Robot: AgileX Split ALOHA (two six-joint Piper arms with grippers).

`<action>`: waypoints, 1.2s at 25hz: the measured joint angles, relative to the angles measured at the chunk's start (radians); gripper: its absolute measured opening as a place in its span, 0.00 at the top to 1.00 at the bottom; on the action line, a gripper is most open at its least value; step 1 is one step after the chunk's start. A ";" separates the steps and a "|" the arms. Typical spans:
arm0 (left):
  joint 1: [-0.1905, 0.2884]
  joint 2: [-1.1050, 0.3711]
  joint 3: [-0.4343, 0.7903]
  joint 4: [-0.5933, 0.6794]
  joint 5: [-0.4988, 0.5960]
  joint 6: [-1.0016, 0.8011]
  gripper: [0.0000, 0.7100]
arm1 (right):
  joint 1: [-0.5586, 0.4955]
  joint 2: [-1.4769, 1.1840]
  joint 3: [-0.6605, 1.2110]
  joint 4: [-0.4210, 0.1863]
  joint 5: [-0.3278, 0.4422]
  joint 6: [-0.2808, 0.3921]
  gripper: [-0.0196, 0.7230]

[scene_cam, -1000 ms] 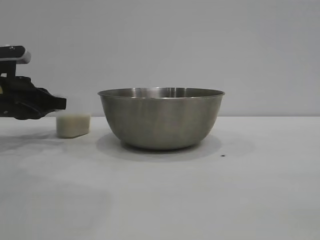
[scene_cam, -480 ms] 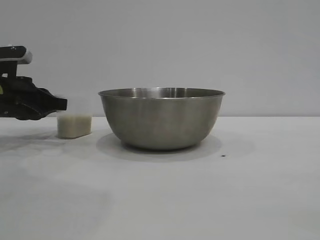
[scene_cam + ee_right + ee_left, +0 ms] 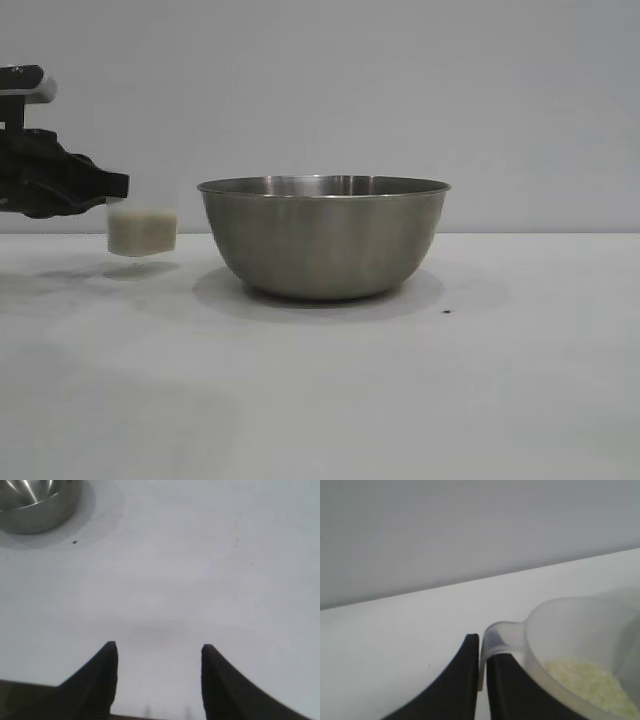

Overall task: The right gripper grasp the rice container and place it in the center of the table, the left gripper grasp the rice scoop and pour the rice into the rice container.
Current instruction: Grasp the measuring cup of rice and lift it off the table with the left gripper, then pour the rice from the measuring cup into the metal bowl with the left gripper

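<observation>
Left gripper (image 3: 479, 655) pinches the handle of the rice scoop (image 3: 142, 228), fingers pressed together on it. Scoop hangs clear of the table (image 3: 330, 400), shadow beneath, just left of the rice container (image 3: 323, 237) and not touching it. Scoop holds rice (image 3: 587, 680), partly full. Steel bowl sits on the table near centre; its inside is not visible from outside. Right gripper (image 3: 159, 652) hovers over bare table well apart from the bowl, fingers spread, holding nothing.
</observation>
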 joint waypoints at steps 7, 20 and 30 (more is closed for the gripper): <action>0.000 -0.088 0.002 0.011 0.000 -0.002 1.00 | 0.000 0.000 0.000 0.000 0.000 0.000 0.53; 0.000 -0.244 0.007 0.072 0.055 -0.047 1.00 | 0.000 0.000 0.000 0.000 0.000 0.000 0.53; -0.034 -0.330 0.007 0.132 0.128 -0.072 1.00 | 0.000 0.000 0.000 0.000 0.000 0.000 0.53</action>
